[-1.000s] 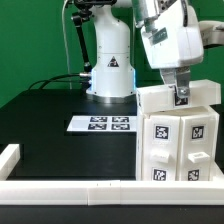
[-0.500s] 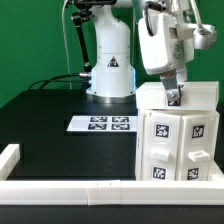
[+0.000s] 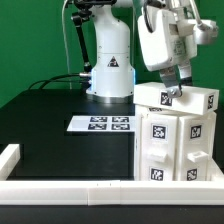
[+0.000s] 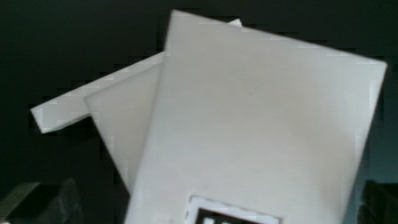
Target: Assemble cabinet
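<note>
The white cabinet body (image 3: 175, 145) stands at the exterior view's right, with several black-and-white tags on its front. A smaller white top block (image 3: 195, 100) with tags lies across its top. My gripper (image 3: 170, 93) comes down from above onto this block's middle and is open. In the wrist view the white block (image 4: 249, 120) fills most of the picture, with part of a tag (image 4: 231, 212) at the edge. Dark fingertips (image 4: 45, 200) show on either side of it. The contact between block and body is hidden.
The marker board (image 3: 100, 123) lies flat on the black table left of the cabinet. A long low white border rail (image 3: 70, 190) runs along the front, with a raised end (image 3: 10, 157) at the left. The arm's white base (image 3: 110, 70) and cables stand behind.
The gripper has turned. The top block has turned.
</note>
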Controlling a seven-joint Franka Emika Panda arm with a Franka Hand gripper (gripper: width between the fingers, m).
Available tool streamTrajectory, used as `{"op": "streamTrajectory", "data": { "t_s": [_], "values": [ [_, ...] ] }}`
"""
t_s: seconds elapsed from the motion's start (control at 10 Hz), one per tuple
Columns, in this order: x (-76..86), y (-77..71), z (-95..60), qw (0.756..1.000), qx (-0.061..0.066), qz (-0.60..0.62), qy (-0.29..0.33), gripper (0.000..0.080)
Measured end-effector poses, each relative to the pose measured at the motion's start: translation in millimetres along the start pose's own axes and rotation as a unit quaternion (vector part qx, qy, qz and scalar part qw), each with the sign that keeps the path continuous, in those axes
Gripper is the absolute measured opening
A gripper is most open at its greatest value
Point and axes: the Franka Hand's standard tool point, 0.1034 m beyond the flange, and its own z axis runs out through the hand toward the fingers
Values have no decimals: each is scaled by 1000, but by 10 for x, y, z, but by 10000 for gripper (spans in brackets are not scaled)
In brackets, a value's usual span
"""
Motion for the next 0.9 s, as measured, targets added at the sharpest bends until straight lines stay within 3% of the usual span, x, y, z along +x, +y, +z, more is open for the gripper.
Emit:
{"op": "streamTrajectory", "data": {
  "t_s": [0.3, 0.5, 0.6, 0.7, 0.9],
  "values": [
    [-82, -25, -164, 1000, 13, 5, -23, 797],
    [-76, -20, -147, 999, 13, -24, -22, 797],
    [-75, -14, -144, 999, 9, -37, -21, 797],
    [-83, 0, -144, 993, -8, -119, -17, 797],
    [-123, -32, -146, 968, -18, -248, -20, 797]
  ]
}}
